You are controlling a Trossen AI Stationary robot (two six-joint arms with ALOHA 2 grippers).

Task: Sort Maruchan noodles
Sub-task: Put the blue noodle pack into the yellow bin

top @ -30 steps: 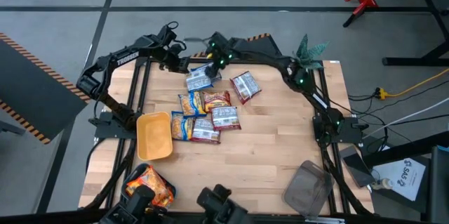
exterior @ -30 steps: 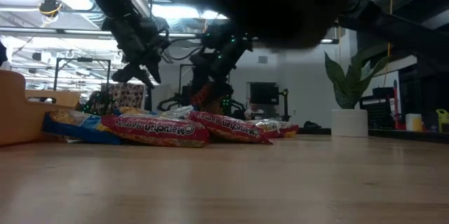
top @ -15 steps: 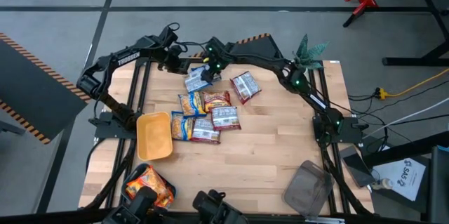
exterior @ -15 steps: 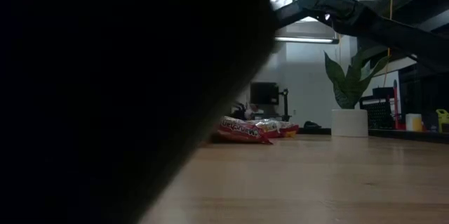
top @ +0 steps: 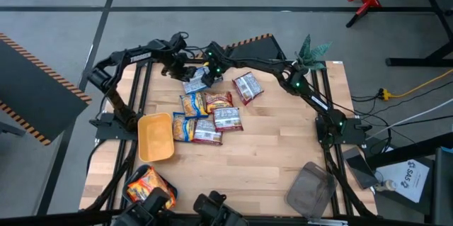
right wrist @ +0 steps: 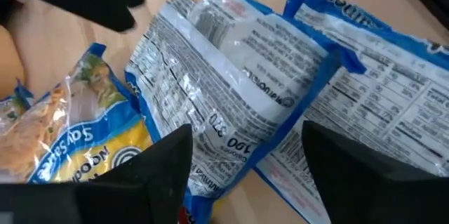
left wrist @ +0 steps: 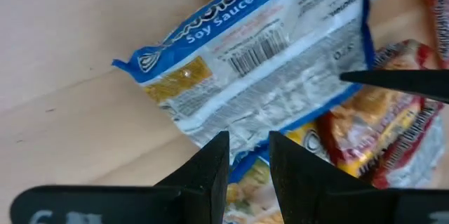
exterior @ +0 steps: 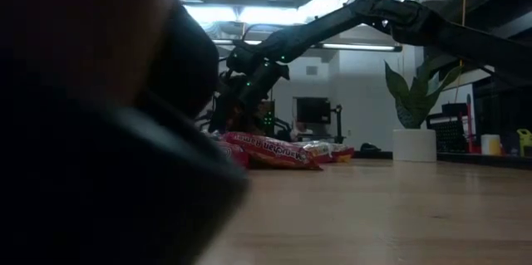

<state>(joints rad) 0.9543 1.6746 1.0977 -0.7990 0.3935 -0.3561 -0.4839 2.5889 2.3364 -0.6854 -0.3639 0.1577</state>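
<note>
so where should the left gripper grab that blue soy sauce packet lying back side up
Best bet is the crimped end seam of the blue soy sauce packet, the edge nearest the left gripper. It lies flat on the wooden table, back side up, overlapping other packets, so a shallow approach from the bare-table side, pinching that thin flap, probably works better than squeezing the body.

— What am I seeing from here, finish-wise?
— The noodle packets (right wrist: pixel 231 104) are crinkly, glossy plastic film. The table (top: pixel 276 151) is pale, matt wood planking. My fingers (left wrist: pixel 203 175) look like matt black plastic, I think.
— The yellow tray (top: pixel 156 137)?
— Smooth plastic, it seems.
</note>
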